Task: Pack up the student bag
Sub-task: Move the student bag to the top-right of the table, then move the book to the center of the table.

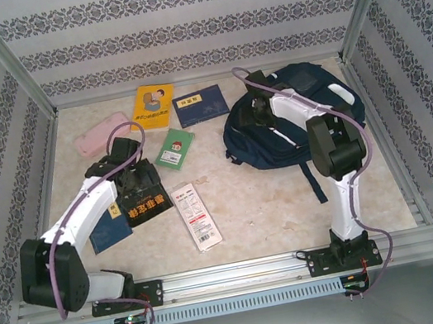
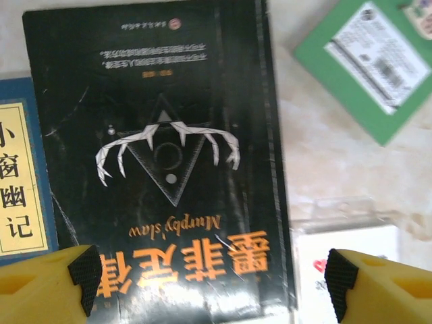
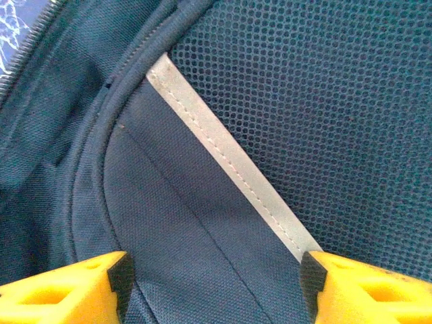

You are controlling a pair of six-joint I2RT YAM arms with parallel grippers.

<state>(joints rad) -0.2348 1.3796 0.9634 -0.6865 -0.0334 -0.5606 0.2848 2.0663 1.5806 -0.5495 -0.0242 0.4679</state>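
Note:
The student bag [image 1: 297, 118], a large navy backpack, lies at the back right of the table. My right gripper [image 1: 262, 109] hovers over its left part. In the right wrist view the gripper [image 3: 216, 283] is open, its fingertips [image 3: 118, 280] spread above flat navy fabric, with a grey reflective stripe [image 3: 229, 162] and dark mesh [image 3: 317, 88] beyond. My left gripper [image 1: 138, 184] hangs over a black book [image 1: 147, 204] with orange lettering. In the left wrist view the gripper [image 2: 209, 283] stands open, narrower than the black book [image 2: 162, 155] below it.
Around the black book lie a blue book [image 1: 111, 229] under the left arm, a white booklet [image 1: 197, 216] and a green book [image 1: 175, 148]. Farther back are a yellow book [image 1: 154, 106], a dark blue book [image 1: 200, 106] and a pink case [image 1: 103, 134]. Patterned walls enclose the table.

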